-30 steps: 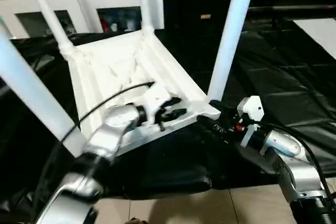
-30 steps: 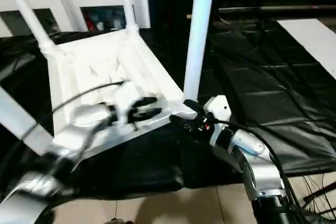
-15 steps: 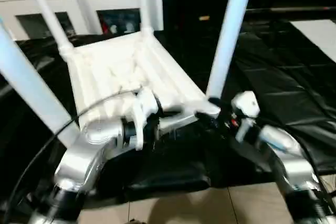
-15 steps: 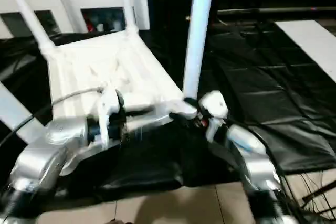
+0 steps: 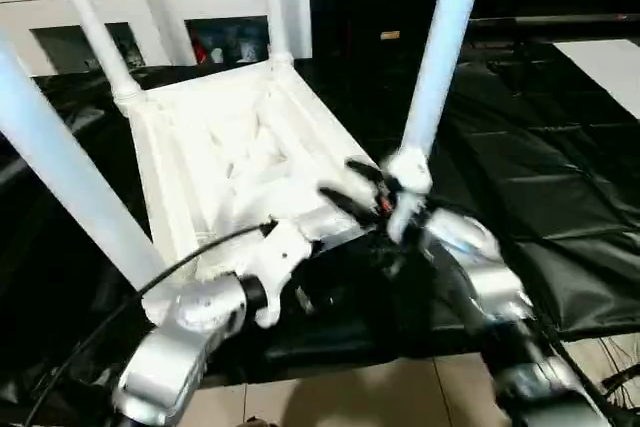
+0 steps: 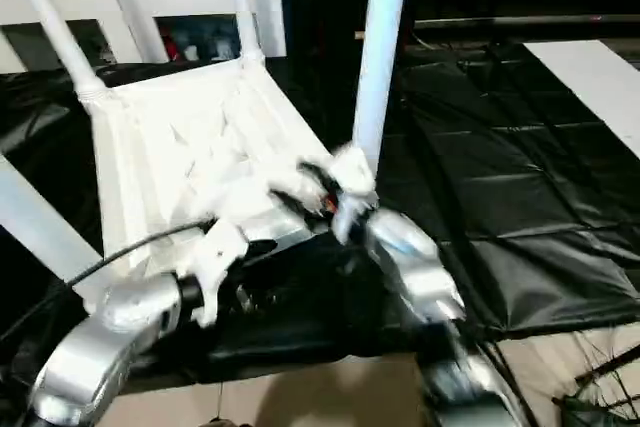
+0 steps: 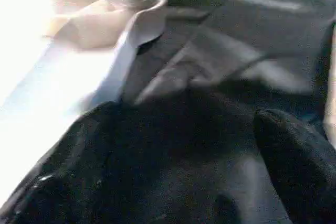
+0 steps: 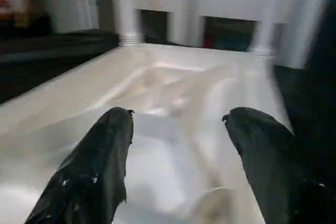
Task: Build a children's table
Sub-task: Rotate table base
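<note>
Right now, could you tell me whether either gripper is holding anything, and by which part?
Nothing is held. The right gripper is open above the upturned tabletop, near a leg. The left gripper is by the near edge; no hold shows.

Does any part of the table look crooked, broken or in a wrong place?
Nothing stands out. The tabletop lies upside down on the black sheet, and all four legs stand in its corner sockets.

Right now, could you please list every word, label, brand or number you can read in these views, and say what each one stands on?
There is no readable text.
The tabletop and its legs are plain white.
The things behind the cabinet glass doors are too blurred to read.
The small red mark on the right gripper is no legible label.
</note>
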`<state>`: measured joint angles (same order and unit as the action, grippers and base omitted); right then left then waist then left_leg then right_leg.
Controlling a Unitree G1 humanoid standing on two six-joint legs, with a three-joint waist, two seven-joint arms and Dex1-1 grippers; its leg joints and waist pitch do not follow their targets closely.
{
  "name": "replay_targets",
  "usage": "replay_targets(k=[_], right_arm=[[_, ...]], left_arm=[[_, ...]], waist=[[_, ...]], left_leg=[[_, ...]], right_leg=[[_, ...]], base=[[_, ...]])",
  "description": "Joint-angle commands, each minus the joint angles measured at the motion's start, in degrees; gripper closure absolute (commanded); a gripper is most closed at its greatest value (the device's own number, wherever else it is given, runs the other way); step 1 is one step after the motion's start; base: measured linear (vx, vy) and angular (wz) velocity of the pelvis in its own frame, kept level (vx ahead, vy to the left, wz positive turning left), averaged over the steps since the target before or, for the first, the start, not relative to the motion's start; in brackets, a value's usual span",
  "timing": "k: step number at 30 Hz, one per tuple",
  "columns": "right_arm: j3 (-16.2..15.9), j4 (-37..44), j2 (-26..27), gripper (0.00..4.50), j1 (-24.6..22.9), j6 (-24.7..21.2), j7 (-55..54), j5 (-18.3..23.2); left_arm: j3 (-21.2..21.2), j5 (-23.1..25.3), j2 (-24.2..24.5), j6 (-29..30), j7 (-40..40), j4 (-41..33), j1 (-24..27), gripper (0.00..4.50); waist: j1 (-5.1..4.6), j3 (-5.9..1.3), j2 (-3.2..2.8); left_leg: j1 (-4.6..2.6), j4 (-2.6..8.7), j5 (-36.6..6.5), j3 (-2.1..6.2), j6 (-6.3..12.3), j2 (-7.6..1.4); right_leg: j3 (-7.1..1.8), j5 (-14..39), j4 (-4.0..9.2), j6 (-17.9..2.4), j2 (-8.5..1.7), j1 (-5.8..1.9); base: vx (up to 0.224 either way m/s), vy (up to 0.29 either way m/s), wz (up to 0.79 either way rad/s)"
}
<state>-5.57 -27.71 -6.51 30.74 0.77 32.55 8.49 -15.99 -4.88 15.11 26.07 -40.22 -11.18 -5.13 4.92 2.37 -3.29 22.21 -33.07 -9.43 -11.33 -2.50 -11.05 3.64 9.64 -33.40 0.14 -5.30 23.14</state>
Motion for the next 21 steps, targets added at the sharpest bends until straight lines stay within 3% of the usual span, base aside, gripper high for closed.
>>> replay_targets(k=[1, 2, 5, 7, 9, 12, 14, 21], right_arm=[[2.0, -2.78, 0.14, 1.29, 1.88, 0.81, -4.55, -1.24], [2.75, -4.78, -0.02, 1.29, 3.3, 0.76, -6.96, -1.58], [3.49, -7.34, -0.37, 1.29, 5.1, 1.11, -9.35, -2.14], [3.73, -9.17, -0.72, 1.29, 6.39, 1.46, -9.68, -2.39], [4.02, -11.34, -0.96, 1.29, 7.89, 2.17, -10.19, -2.8], [4.4, -13.98, -1.55, 1.29, 9.63, 3.36, -10.57, -3.3], [4.54, -14.54, -1.8, 1.29, 10.02, 3.46, -10.73, -3.38], [6.7, -22.55, -5.36, 1.29, 14.26, 5.59, -14.24, -4.34]], left_arm=[[0.78, -1.34, 0.38, -0.91, -0.01, -2.52, 0.95, 0.02], [1.07, -3.03, 0.12, -1.49, -0.26, -3.86, 2.08, 0.02], [1.33, -5.68, -0.45, -2.72, -0.59, -5.06, 3.27, 0.02], [1.26, -7.31, -0.49, -2.35, -1.82, -5.1, 3.55, 0.02], [0.54, -6.87, 0.97, -0.64, -3.38, -5.43, 4.16, 0.02], [-0.49, -1.64, 3.7, -0.12, -1.91, -3.11, 5.15, 0.02], [-0.73, -0.66, 4.3, -0.3, -1.65, -2.39, 5.28, 0.02], [-1.23, -2.84, 5.11, -1.44, -1.76, -1.26, 5.73, 0.02]], waist=[[-0.38, -3.48, 1.12], [-0.08, -3.6, 1.0], [-0.15, -3.48, 0.95], [-0.26, -3.46, 1.28], [-0.47, -3.48, 1.26], [-0.71, -3.35, 1.29], [-0.72, -3.28, 1.16], [-0.41, -3.19, 1.23]], left_leg=[[-1.33, 3.8, -13.57, 0.83, 1.04, -1.99], [-1.39, 3.79, -12.87, 0.97, 0.97, -2.03], [-1.63, 3.71, -14.06, 0.76, 0.31, -1.97], [-1.42, 3.72, -14.05, 0.74, 0.3, -1.87], [-1.35, 3.65, -13.8, 0.77, 0.51, -1.84], [-1.27, 3.59, -14.32, 0.76, 0.48, -1.78], [-1.47, 3.54, -15.4, 0.78, 0.23, -1.78], [-1.92, 3.5, -18.29, 0.73, -1.09, -1.81]], right_leg=[[-2.11, 14.33, 3.54, -10.0, -2.31, -2.02], [-2.15, 14.29, 3.24, -9.95, -2.6, -2.08], [-2.15, 13.69, 3.29, -10.02, -2.14, -1.71], [-2.18, 12.87, 3.12, -9.61, -2.06, -1.9], [-2.18, 12.58, 3.04, -9.36, -2.11, -1.97], [-2.22, 13.15, 3.07, -9.31, -2.12, -1.97], [-2.29, 14.64, 3.13, -9.09, -2.09, -1.83], [-2.38, 15.8, 3.14, -9.68, -1.93, -1.37]], base=[[0.0, 0.0, 0.0], [0.0, 0.0, 0.0], [0.0, 0.0, 0.0], [0.0, 0.0, 0.0], [0.0, 0.0, 0.0], [0.0, 0.0, 0.0], [0.0, 0.0, 0.0], [0.0, 0.0, 0.0]])
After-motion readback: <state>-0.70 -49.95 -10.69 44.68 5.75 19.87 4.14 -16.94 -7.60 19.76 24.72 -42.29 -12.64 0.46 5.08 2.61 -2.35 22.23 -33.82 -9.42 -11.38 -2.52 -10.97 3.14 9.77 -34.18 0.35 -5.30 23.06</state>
